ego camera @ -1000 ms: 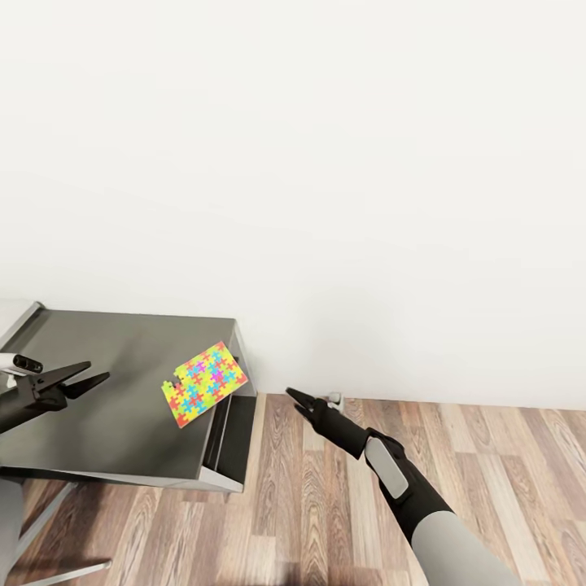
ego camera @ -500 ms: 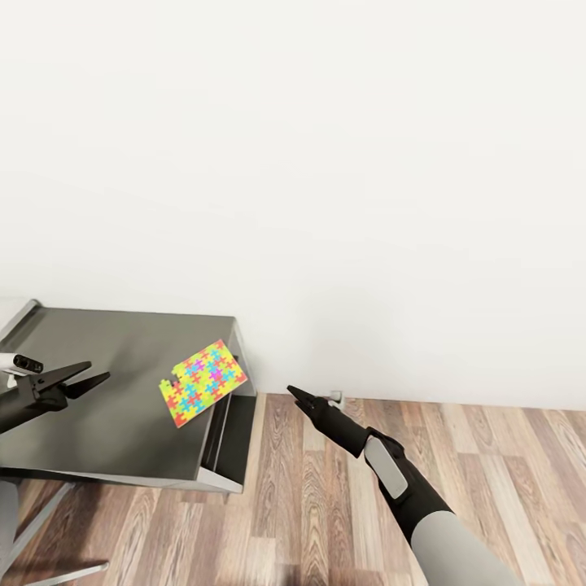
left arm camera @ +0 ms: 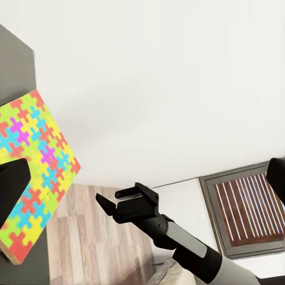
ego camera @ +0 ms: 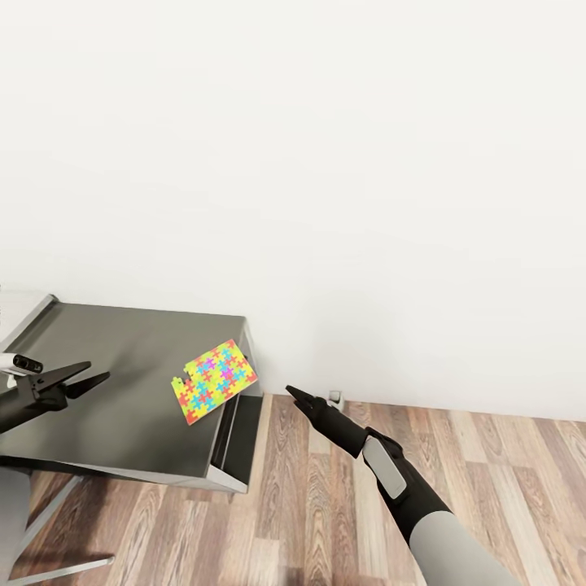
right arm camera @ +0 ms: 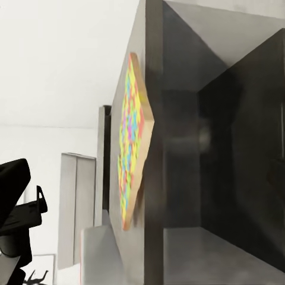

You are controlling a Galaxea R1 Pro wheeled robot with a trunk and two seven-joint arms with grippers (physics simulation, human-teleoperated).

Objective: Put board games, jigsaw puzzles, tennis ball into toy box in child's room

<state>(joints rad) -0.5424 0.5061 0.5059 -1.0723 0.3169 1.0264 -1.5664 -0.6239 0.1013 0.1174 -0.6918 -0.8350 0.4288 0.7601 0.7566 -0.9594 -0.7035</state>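
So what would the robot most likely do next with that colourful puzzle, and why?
Probably bring the left hand across the dark table toward the jigsaw puzzle. That hand is open, empty and hovering over the tabletop, while the puzzle lies flat at the table's right edge with a corner hanging over it. The right hand is out over the wooden floor, beside the table.

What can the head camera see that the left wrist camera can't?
Head view alone: the whole dark table, and the left gripper with parted fingers. Left wrist view alone: a slatted vent panel on the wall. Both share the jigsaw puzzle overhanging the table's edge, the right gripper, the wooden floor and the white wall.
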